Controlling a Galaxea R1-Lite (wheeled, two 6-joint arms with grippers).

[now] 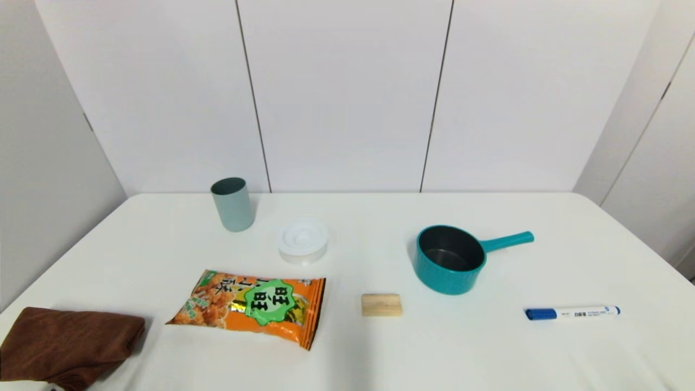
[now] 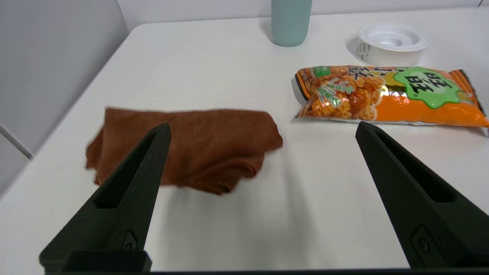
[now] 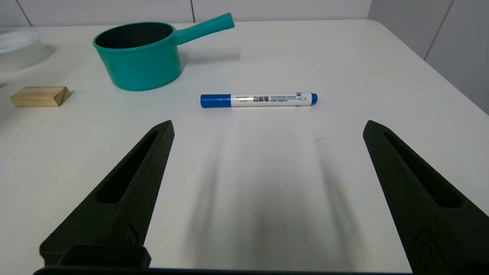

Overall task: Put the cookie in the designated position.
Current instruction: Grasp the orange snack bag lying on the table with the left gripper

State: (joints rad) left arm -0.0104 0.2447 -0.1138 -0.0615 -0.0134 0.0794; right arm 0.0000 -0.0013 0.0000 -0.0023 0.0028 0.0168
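My left gripper, fingers spread wide and empty, is the nearer tool: the cookie lies flat on the table's left half, long axis crosswise, between the brown cloth and the wooden block.

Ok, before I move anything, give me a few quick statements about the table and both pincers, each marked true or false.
1. The cookie bag lies flat on the table, held by neither pincer. True.
2. The left pincer is shut on the brown cloth. False: it is open, above the table near the cloth's end, holding nothing.
3. The wooden block sits between the cookie bag and the teal saucepan. True.
4. The blue-capped whiteboard marker lies inside the saucepan. False: it lies on the table beside it.
5. The right pincer is open and empty. True.
6. The grey-green cup has tipped over. False: it stands upright.
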